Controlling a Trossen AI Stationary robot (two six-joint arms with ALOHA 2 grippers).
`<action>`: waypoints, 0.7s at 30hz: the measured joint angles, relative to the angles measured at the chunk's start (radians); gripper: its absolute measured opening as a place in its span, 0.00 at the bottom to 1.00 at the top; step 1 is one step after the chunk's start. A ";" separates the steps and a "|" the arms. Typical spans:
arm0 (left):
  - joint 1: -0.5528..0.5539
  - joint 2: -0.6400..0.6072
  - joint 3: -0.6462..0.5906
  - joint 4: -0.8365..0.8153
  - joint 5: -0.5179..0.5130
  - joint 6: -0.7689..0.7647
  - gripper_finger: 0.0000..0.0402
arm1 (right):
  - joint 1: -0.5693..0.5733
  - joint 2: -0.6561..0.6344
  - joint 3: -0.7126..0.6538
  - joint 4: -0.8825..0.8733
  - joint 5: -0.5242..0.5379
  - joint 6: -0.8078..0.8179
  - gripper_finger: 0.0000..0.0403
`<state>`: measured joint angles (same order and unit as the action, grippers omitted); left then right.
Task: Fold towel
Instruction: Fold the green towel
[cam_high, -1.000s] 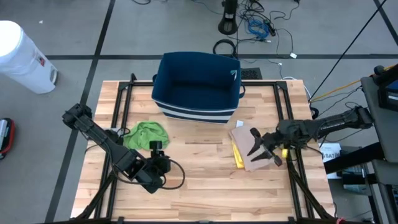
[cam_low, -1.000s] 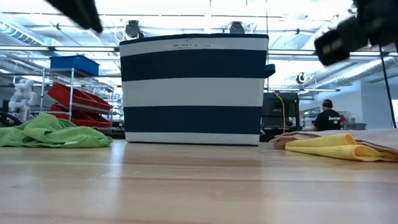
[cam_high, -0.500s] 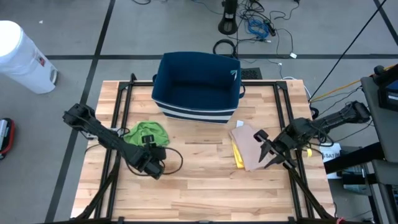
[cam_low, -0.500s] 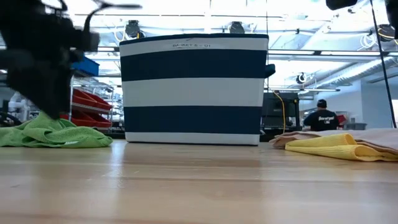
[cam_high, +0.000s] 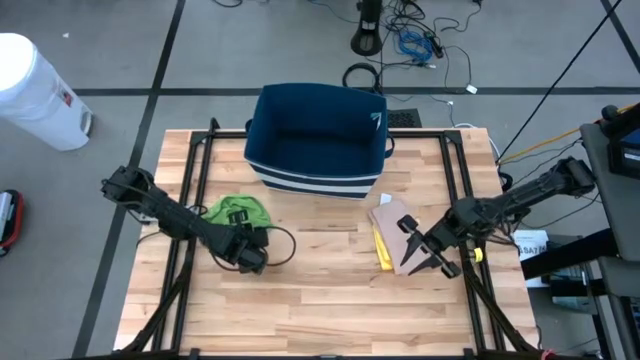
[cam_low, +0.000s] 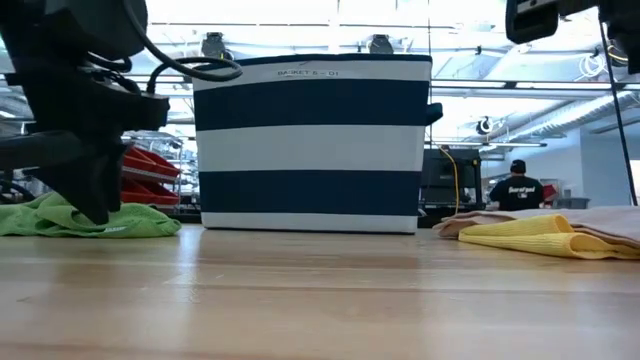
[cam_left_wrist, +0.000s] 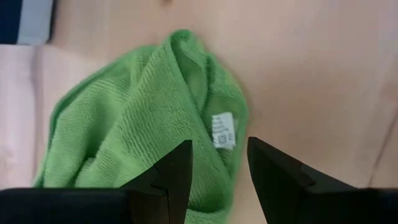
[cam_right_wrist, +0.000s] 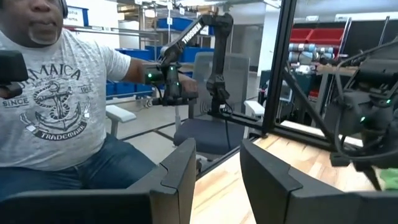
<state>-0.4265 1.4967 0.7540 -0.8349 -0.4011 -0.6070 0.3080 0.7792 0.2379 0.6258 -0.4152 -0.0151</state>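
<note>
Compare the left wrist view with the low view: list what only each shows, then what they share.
Only the left wrist view shows the white care label on the green towel, seen between the left tool and its open fingers. Only the low view shows the whole striped basket, the folded yellow towel under a tan one, and a person far behind. Both show the crumpled green towel on the wooden table, with the left tool just over it.

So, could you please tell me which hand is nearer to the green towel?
The left hand is nearer, open right at the green towel edge. The right hand is across the table, over the folded tan and yellow cloths.
</note>
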 joint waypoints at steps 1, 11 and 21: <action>0.005 0.000 0.000 0.003 -0.002 0.011 0.40 | 0.000 0.010 0.000 0.001 0.000 0.000 0.28; 0.103 0.000 0.000 0.098 -0.019 0.127 0.39 | 0.002 0.140 0.000 0.090 0.054 0.003 0.28; 0.232 0.000 0.000 0.140 0.068 0.230 0.25 | 0.002 0.251 0.000 0.173 0.052 0.038 0.28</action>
<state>-0.1945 1.4967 0.7537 -0.6953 -0.3332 -0.3774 0.3096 1.0305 0.2380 0.7984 -0.3632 0.0226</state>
